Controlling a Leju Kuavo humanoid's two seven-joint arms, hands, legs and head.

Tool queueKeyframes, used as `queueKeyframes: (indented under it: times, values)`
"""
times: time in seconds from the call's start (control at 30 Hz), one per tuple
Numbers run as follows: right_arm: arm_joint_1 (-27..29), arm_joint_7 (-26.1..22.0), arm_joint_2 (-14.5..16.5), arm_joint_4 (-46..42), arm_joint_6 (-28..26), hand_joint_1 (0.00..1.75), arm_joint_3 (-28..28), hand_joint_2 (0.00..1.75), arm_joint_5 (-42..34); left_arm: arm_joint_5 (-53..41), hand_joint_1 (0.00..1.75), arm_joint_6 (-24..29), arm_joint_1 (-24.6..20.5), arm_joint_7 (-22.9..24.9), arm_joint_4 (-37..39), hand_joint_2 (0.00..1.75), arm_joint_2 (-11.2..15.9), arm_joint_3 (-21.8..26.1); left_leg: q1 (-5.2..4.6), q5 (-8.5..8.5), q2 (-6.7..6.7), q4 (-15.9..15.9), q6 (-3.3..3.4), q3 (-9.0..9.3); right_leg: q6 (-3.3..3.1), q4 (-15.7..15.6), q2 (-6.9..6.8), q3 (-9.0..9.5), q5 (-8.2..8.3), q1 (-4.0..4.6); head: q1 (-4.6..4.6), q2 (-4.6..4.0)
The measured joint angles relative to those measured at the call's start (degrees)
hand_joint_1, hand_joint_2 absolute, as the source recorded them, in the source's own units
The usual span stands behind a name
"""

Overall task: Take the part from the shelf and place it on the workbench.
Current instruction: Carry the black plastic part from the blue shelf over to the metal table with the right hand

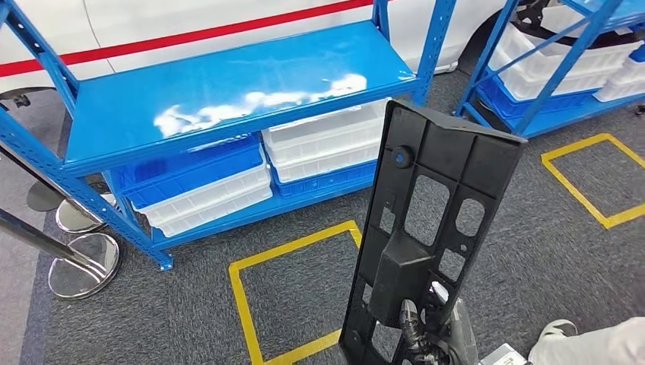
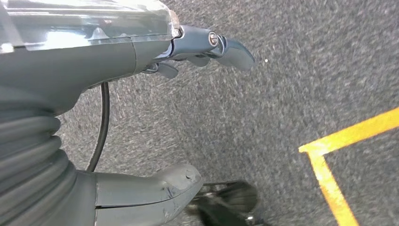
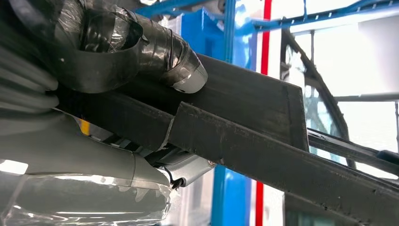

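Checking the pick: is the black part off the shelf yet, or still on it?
Off the shelf. The right hand grips the part at its lower end, holding it up on end over the carpet, in front of the shelf.

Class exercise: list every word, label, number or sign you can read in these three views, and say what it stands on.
None can be read.
The flat black plastic part with cut-outs shows no lettering.
The white vehicle body bears a red stripe, no text.
The yellow tape squares on the grey carpet are unlettered.
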Motion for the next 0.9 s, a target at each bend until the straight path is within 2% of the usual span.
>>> queueKeyframes:
  times: [0.03, 0.07, 0.1, 0.13, 0.17, 0.2, 0.27, 0.3, 0.33, 0.37, 0.4, 0.43, 0.47, 0.5, 0.53, 0.57, 0.6, 0.63, 0.67, 0.7, 0.77, 0.8, 0.83, 0.9]
  values:
    - [0.0, 0.0, 0.1, 0.0, 0.0, 1.75, -0.1, 1.75, 0.0, 0.0, 0.0, 0.0, 0.0, 0.0, 0.0, 1.75, 0.0, 0.0, -0.08, 1.42, -0.26, -1.8, 0.38, 1.95, 0.04, 0.2, 0.77, -0.82, 0.59, 0.14, 0.0, 0.0]
    - [0.0, 0.0, 0.2, 0.0, 0.0, 1.75, -0.2, 1.75, 0.1, 0.0, 0.0, 0.0, -0.1, 0.0, -0.1, 1.75, 0.0, 0.0, -0.2, 3.08, -1.0, -5.4, 0.93, 4.81, 0.1, 0.3, 1.52, -1.5, 1.17, 0.26, 0.0, 0.0]
    - [0.0, 0.0, 0.3, 0.0, 0.0, 1.75, -0.3, 1.75, 0.1, 0.0, 0.0, 0.0, -0.2, 0.0, -0.2, 1.75, 0.0, 0.1, -0.33, 3.96, -2.3, -10.1, 1.64, 8.01, 0.22, 0.3, 2.22, -2.08, 1.77, 0.4, 0.0, 0.0]
    - [0.0, 0.0, 0.4, 0.0, 0.0, 1.75, -0.4, 1.75, 0.1, -0.1, 0.0, 0.0, -0.2, 0.0, -0.3, 1.75, 0.0, 0.1, -0.41, 4.35, -3.52, -14.5, 2.1, 10.76, 0.37, 0.4, 2.89, -2.51, 2.41, 0.44, 0.01, 0.0]
    - [0.0, 0.0, 0.4, 0.0, 0.1, 1.75, -0.5, 1.75, 0.2, -0.3, 0.0, 0.0, -0.2, 0.0, -0.4, 1.75, 0.0, 0.2, -0.53, 4.38, -4.47, -17.5, 2.39, 12.48, 0.61, 0.2, 3.49, -2.77, 3.09, 0.37, 0.01, 0.0]
    - [0.0, 0.0, 0.5, 0.0, 0.1, 1.75, -0.6, 1.75, 0.3, -0.6, 0.0, 0.0, -0.3, 0.0, -0.5, 1.75, 0.0, 0.4, -0.65, 4.2, -4.81, -19.1, 2.51, 13.22, 0.96, 0.0, 4.12, -2.96, 3.81, 0.21, 0.01, 0.0]
    - [0.1, 0.0, 0.6, 0.0, 0.2, 1.75, -0.7, 1.75, 0.4, -1.4, 0.0, -0.1, -0.4, 0.1, -0.6, 1.75, -0.1, 1.0, -0.7, 5.36, -3.62, -19.8, 2.54, 12.92, 1.76, -0.5, 5.06, -3.26, 4.99, -0.05, 0.0, 0.0]
    - [0.2, 0.0, 0.7, 0.0, 0.1, 1.75, -0.8, 1.75, 0.4, -1.9, 0.0, -0.3, -0.5, 0.1, -0.7, 1.75, -0.2, 1.3, -0.58, 6.04, -2.82, -20.1, 2.74, 12.6, 2.02, -0.2, 4.42, -3.61, 4.36, -0.04, 0.01, 0.0]
    - [0.2, 0.0, 0.7, 0.0, 0.0, 1.75, -0.9, 1.75, 0.4, -2.4, 0.0, -0.4, -0.5, 0.1, -0.9, 1.75, -0.3, 1.5, -0.43, 6.8, -1.9, -20.4, 2.98, 12.07, 2.22, 1.1, 3.1, -4.17, 2.47, 0.01, 0.02, 0.0]
    - [0.2, 0.1, 0.7, 0.0, 0.0, 1.75, -1.0, 1.75, 0.4, -2.9, 0.0, -0.7, -0.4, 0.1, -1.2, 1.75, -0.6, 1.9, -0.27, 7.49, -0.94, -20.6, 3.15, 11.4, 2.39, 3.6, 1.33, -4.92, -0.58, -0.06, 0.02, 0.0]
    - [0.2, 0.2, 0.8, 0.0, 0.0, 1.75, -1.1, 1.75, 0.4, -3.4, 0.0, -0.9, -0.2, 0.2, -1.7, 1.75, -0.8, 2.2, -0.33, 8.04, -0.01, -20.4, 3.24, 10.59, 2.7, 7.1, -0.14, -5.81, -3.95, -0.24, 0.02, 0.0]
    - [0.2, 0.4, 0.8, 0.1, 0.0, 1.75, -1.1, 1.75, 0.4, -3.8, 0.0, -1.2, 0.0, 0.2, -2.1, 1.75, -1.1, 2.6, -0.33, 8.57, 1.04, -20.2, 3.21, 9.68, 3.11, 11.0, -0.95, -6.57, -6.51, -0.55, 0.02, 0.0]
    - [0.2, 0.5, 0.8, 0.1, 0.0, 1.75, -1.1, 1.75, 0.4, -4.2, 0.0, -1.5, 0.2, 0.3, -2.6, 1.75, -1.4, 2.9, -0.31, 9.11, 2.13, -19.9, 3.05, 8.66, 3.59, 14.5, -1.33, -6.9, -7.46, -0.94, 0.02, 0.0]
    - [0.2, 0.6, 0.8, 0.1, 0.0, 1.75, -1.2, 1.75, 0.4, -4.5, 0.0, -1.8, 0.2, 0.3, -3.1, 1.75, -1.6, 3.2, -0.25, 9.6, 3.16, -19.5, 2.84, 7.59, 4.07, 16.6, -1.52, -6.56, -6.9, -1.35, 0.02, 0.0]
    - [0.2, 0.7, 0.8, 0.1, 0.0, 1.75, -1.3, 1.75, 0.4, -4.7, 0.0, -2.1, 0.1, 0.3, -3.5, 1.75, -1.8, 3.5, -0.17, 9.98, 4.12, -18.9, 2.57, 6.43, 4.53, 16.8, -1.78, -5.23, -5.26, -1.77, 0.02, 0.0]
    - [0.2, 0.8, 0.8, 0.1, -0.1, 1.75, -1.3, 1.75, 0.4, -5.0, 0.0, -2.4, 0.0, 0.3, -3.9, 1.75, -1.9, 3.8, -0.07, 10.27, 4.95, -18.2, 2.26, 5.34, 4.95, 14.9, -2.31, -2.85, -3.55, -2.18, 0.02, 0.0]
    - [0.2, 0.9, 0.8, 0.1, -0.1, 1.75, -1.3, 1.75, 0.4, -5.1, 0.0, -2.7, -0.1, 0.2, -4.2, 1.75, -2.1, 4.2, -0.02, 10.43, 5.6, -17.5, 1.9, 4.39, 5.31, 11.3, -3.44, 0.31, -3.34, -2.47, 0.02, 0.0]
    - [0.2, 0.9, 0.8, 0.1, -0.1, 1.75, -1.3, 1.75, 0.5, -5.3, 0.0, -3.0, -0.1, 0.0, -4.5, 1.75, -2.2, 4.6, 0.0, 10.52, 6.16, -16.8, 1.47, 3.57, 5.24, 7.1, -4.53, 3.56, -4.14, -2.42, 0.01, 0.0]
    - [0.2, 0.9, 0.8, 0.1, -0.1, 1.75, -1.4, 1.75, 0.5, -5.4, 0.0, -3.2, -0.2, -0.2, -4.9, 1.75, -2.3, 5.0, -0.04, 10.58, 6.65, -16.1, 1.04, 3.18, 4.87, 3.6, -5.42, 5.87, -5.5, -2.3, -0.02, 0.0]
    - [0.2, 0.9, 0.8, 0.1, -0.1, 1.75, -1.4, 1.75, 0.5, -5.5, 0.0, -3.4, -0.3, -0.4, -5.1, 1.75, -2.4, 5.3, -0.01, 10.71, 7.12, -15.8, 0.59, 2.99, 4.26, 1.3, -5.88, 7.12, -6.84, -1.99, -0.06, 0.0]
    - [0.3, 0.9, 0.9, 0.1, -0.1, 1.75, -1.5, 1.75, 0.5, -5.7, 0.0, -3.6, -0.4, -0.6, -5.4, 1.75, -2.6, 5.9, 0.32, 11.06, 7.92, -15.6, -0.33, 2.99, 2.67, 0.4, -5.12, 6.85, -6.87, -1.52, -0.1, 0.0]
    - [0.4, 0.9, 1.0, 0.1, -0.1, 1.75, -1.5, 1.75, 0.5, -5.8, 0.0, -3.7, -0.4, -0.6, -5.5, 1.75, -2.8, 6.1, 0.61, 10.55, 7.13, -15.2, -0.83, 2.7, 1.97, 0.5, -4.59, 6.39, -6.42, -1.37, -0.11, 0.0]
    - [0.4, 0.9, 1.0, 0.1, -0.1, 1.75, -1.6, 1.75, 0.5, -5.8, 0.0, -3.7, -0.3, -0.7, -5.5, 1.75, -2.9, 6.2, 0.82, 9.14, 5.7, -14.0, -1.2, 2.22, 1.36, 0.4, -4.08, 5.88, -5.89, -1.31, -0.1, 0.0]
    - [0.4, 0.9, 1.0, 0.1, 0.0, 1.75, -1.6, 1.75, 0.6, -5.9, 0.0, -3.8, 0.0, -0.7, -5.7, 1.75, -3.1, 6.6, 0.94, 4.0, 1.87, -8.3, -1.44, 0.31, 0.5, 0.4, -2.85, 4.75, -4.82, -1.1, -0.12, 0.0]
